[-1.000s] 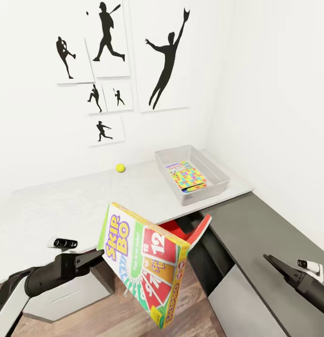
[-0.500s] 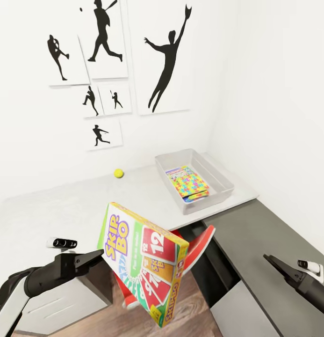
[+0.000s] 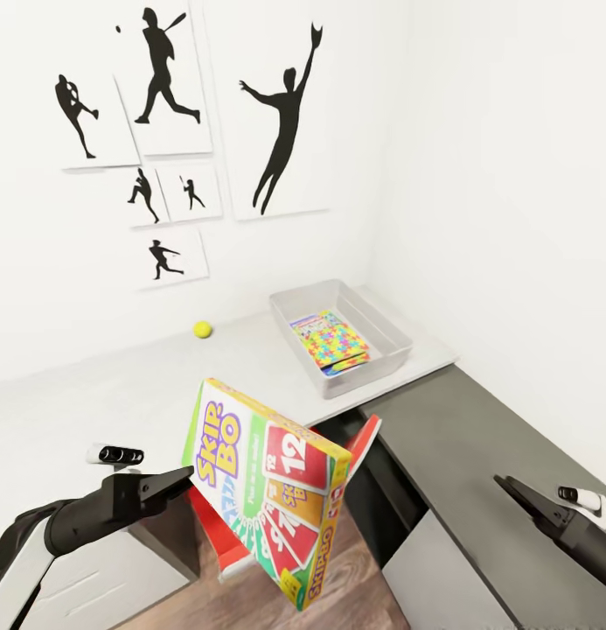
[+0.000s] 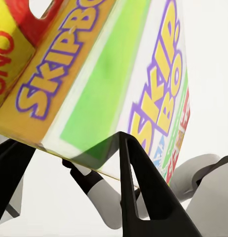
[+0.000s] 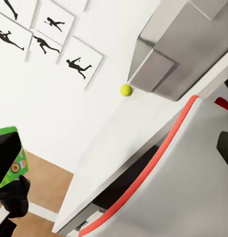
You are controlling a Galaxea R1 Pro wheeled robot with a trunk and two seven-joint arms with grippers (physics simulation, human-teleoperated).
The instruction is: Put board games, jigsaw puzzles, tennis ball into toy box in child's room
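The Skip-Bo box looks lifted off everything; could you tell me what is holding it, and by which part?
The left hand grips the Skip-Bo box by its edge at the logo end, one finger on each face. The right hand holds nothing.

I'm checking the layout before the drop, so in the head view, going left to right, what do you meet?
left gripper → Skip-Bo board game → toy box → right gripper

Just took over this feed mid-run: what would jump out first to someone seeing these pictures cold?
The bright Skip-Bo box, held tilted in the air by the left tool in front of the light-grey table. Behind it, the grey toy box sits at the table's far right end with a multicoloured jigsaw puzzle inside; the tennis ball lies to its left by the wall.
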